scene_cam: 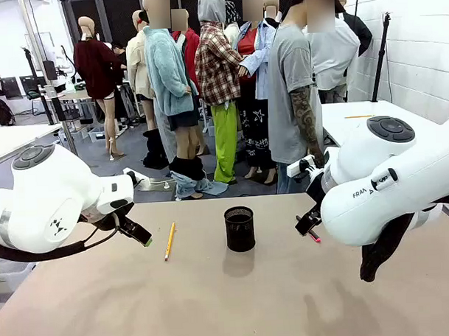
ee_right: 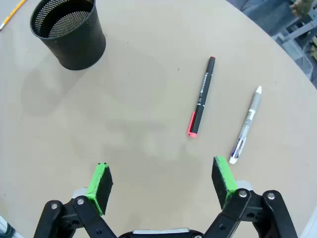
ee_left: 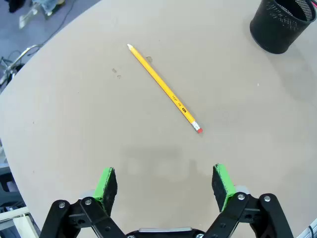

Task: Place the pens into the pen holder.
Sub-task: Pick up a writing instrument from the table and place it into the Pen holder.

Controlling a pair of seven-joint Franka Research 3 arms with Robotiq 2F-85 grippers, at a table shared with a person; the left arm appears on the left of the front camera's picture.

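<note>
The pen holder (scene_cam: 240,229) is a black mesh cup standing upright at the table's middle. A yellow pencil (scene_cam: 169,241) lies flat to its left. My left gripper (scene_cam: 140,236) hovers just left of that pencil. In the left wrist view the left gripper (ee_left: 166,183) is open and empty, with the pencil (ee_left: 163,88) ahead of it and the holder (ee_left: 282,25) at the top right. My right gripper (ee_right: 161,181) is open and empty above the table. A black marker with a pink end (ee_right: 200,96) and a white pen (ee_right: 245,126) lie beyond its fingers, the holder (ee_right: 69,32) farther left.
The tan table (scene_cam: 214,301) has free room in front of the holder. A person (scene_cam: 299,92) stands at the far edge, behind my right arm (scene_cam: 387,177). The table's rounded edge runs close behind the marker and white pen.
</note>
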